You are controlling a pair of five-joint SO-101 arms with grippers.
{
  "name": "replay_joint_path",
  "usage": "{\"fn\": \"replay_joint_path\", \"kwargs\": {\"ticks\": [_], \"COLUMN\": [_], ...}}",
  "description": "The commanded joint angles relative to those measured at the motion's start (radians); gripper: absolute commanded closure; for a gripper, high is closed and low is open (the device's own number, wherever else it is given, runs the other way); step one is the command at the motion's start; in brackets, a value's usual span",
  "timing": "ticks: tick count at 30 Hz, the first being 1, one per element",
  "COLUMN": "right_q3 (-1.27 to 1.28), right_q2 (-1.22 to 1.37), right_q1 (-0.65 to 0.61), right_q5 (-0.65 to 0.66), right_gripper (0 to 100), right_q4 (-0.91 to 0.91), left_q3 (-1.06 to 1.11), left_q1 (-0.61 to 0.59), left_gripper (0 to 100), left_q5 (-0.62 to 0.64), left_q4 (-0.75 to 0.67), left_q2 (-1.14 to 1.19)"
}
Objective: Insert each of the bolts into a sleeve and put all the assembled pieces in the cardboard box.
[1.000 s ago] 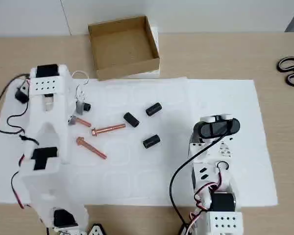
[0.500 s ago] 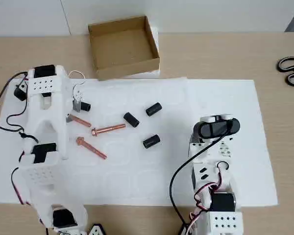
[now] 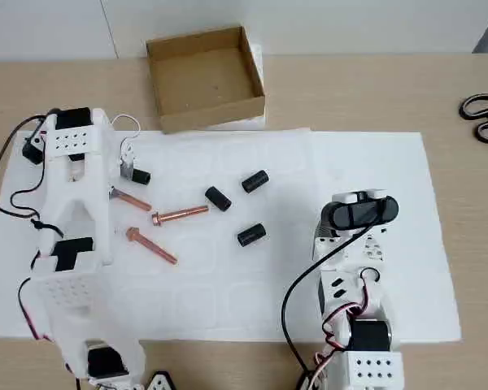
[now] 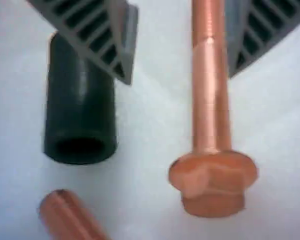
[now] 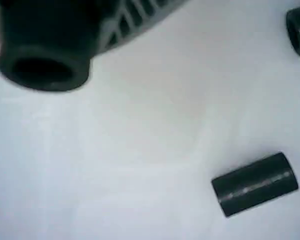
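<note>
My left gripper (image 4: pixel 180 75) is open and low over the mat, its jaws on either side of a copper bolt (image 4: pixel 210 100) whose hex head points toward the camera. A black sleeve (image 4: pixel 80 120) lies just outside one finger (image 4: pixel 100 35), and another bolt's tip (image 4: pixel 65 215) shows nearby. In the high view this gripper (image 3: pixel 126 172) is at the mat's left, with three bolts (image 3: pixel 179 215) beside it. My right gripper (image 5: pixel 75 30) holds a black sleeve (image 5: pixel 40 55) above the mat. The right arm (image 3: pixel 356 213) stands folded at the right. The cardboard box (image 3: pixel 205 77) sits at the back.
Loose black sleeves lie mid-mat (image 3: pixel 218 198), (image 3: pixel 255 180), (image 3: pixel 251 235), and one more (image 3: pixel 141 176) lies by the left gripper. Scissors (image 3: pixel 481 114) rest at the far right of the table. A white mat (image 3: pixel 374 162) covers the work area.
The left arm has drawn back a little to the left, and its gripper has shifted slightly left near the sleeve and bolt. The right arm has not moved.
</note>
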Motion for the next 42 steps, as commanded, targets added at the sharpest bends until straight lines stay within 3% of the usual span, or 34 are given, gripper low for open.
{"fn": "replay_joint_path", "kwargs": {"ticks": [1,13,22,28,37,42], "right_q3": [0.005,0.005,0.005,0.005,0.005,0.005], "right_q2": [-0.016,-0.022,-0.024,-0.024,-0.024,-0.024], "right_q1": [0.007,0.007,0.007,0.007,0.007,0.007], "right_q5": [-0.003,-0.003,-0.003,-0.003,-0.003,-0.003], "right_gripper": [99.4,99.4,99.4,99.4,99.4,99.4], "right_q4": [0.002,0.013,0.035,0.033,0.031,0.031], "left_q3": [0.028,0.071,0.065,0.065,0.058,-0.081], "left_q1": [-0.014,-0.063,-0.06,-0.023,0.049,0.051], "left_gripper": [88,88,88,99,99,99], "left_q5": [-0.006,-0.084,-0.11,-0.106,-0.106,-0.106], "left_q4": [-0.011,-0.152,-0.146,-0.072,0.029,0.132], "left_q2": [-0.005,0.028,0.207,0.195,0.193,0.193]}}
